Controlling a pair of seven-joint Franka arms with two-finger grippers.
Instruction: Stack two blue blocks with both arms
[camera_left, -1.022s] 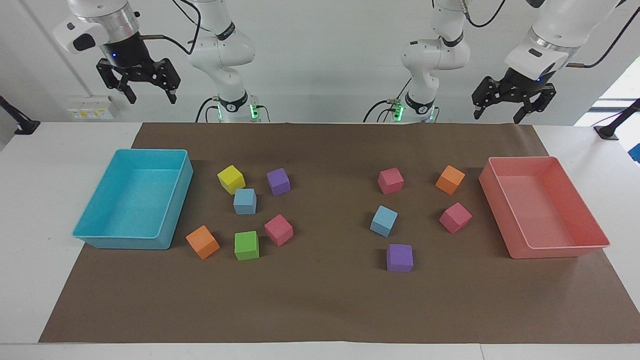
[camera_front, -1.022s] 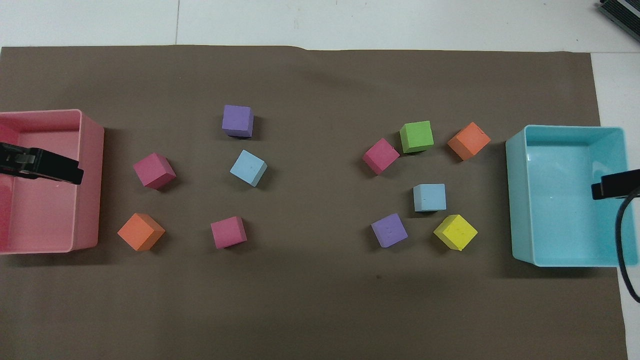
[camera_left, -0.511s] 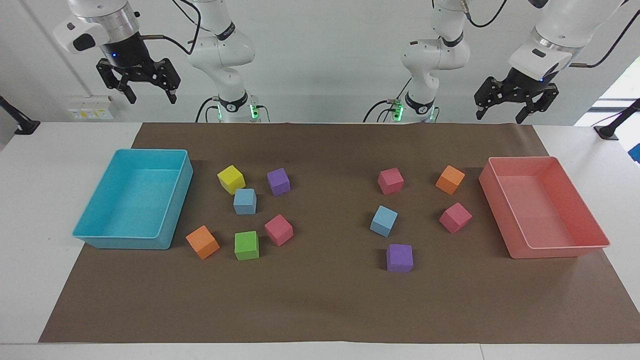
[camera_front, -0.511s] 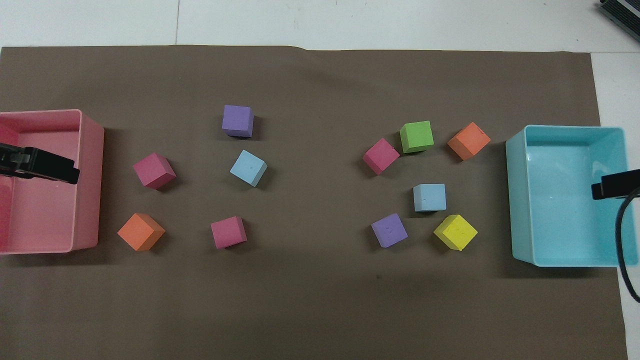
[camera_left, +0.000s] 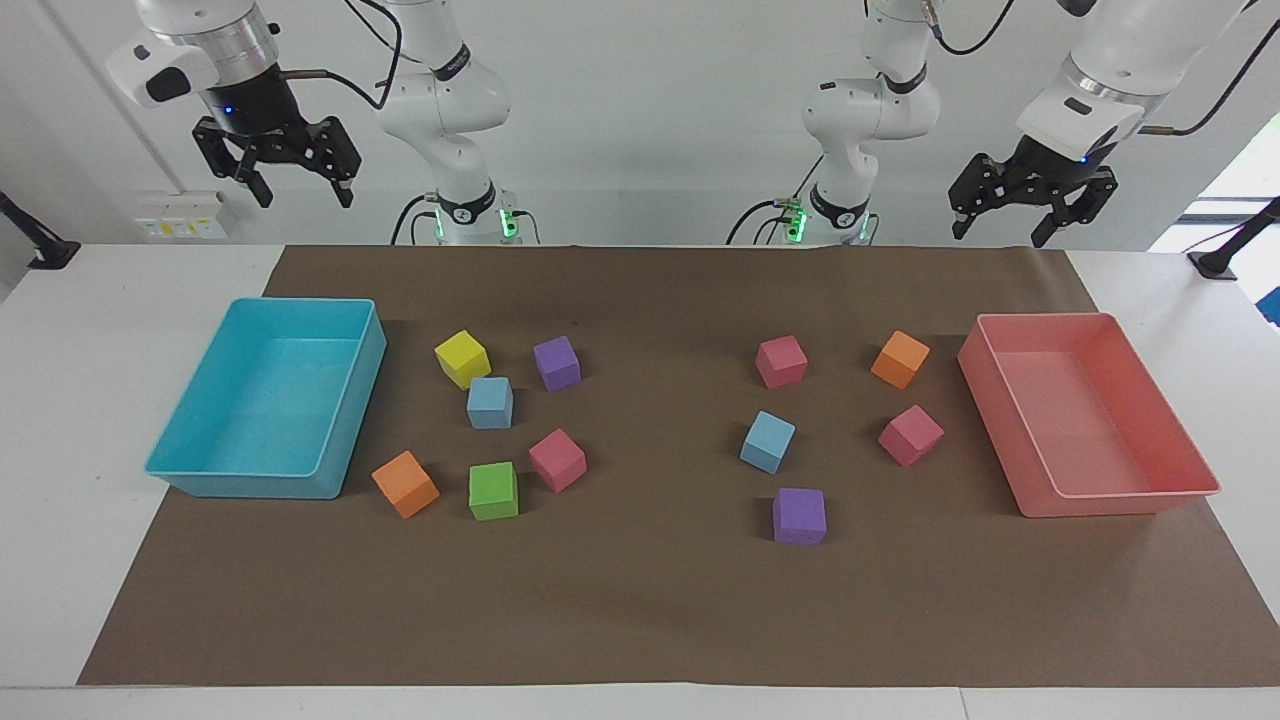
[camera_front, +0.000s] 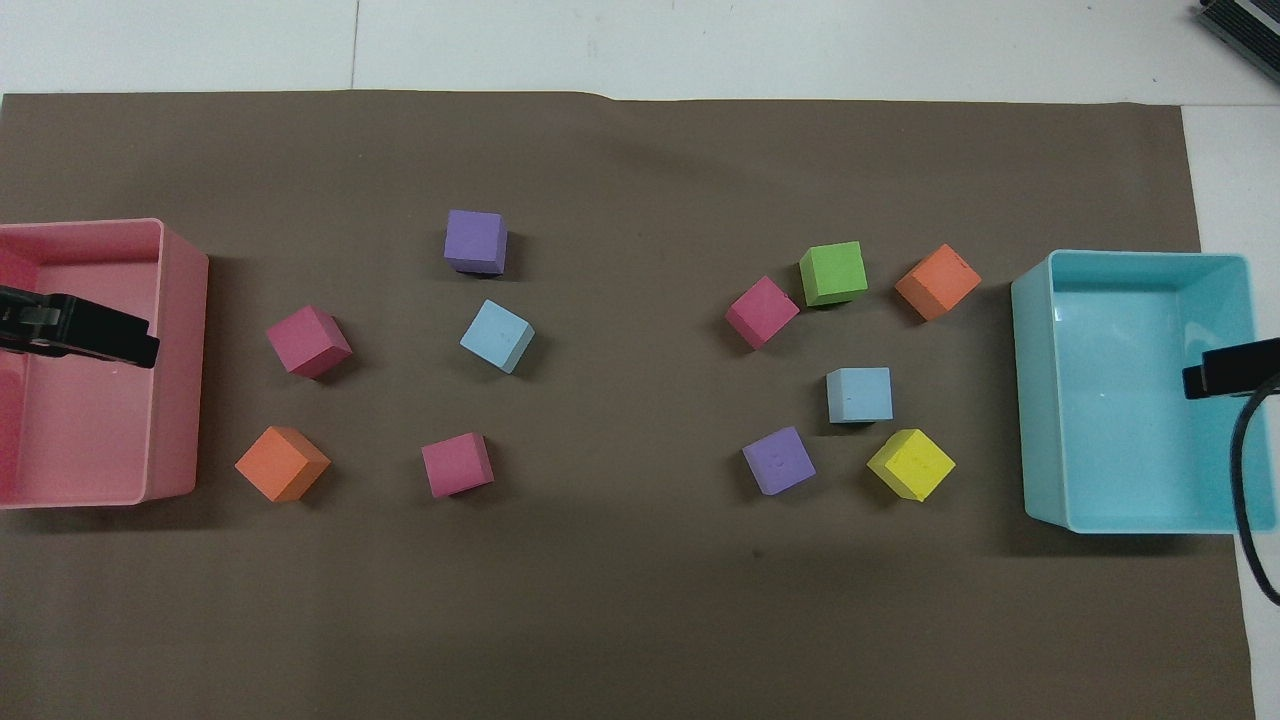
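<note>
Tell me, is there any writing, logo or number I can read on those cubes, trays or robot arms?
No readable text anywhere.
Blue blocks and the other cubes: plain.
Turquoise tray and pink tray: unmarked.
Ring marks on the arm bases: too small to read.

No legible text, labels, brands, numbers or signs anywhere in either view.
</note>
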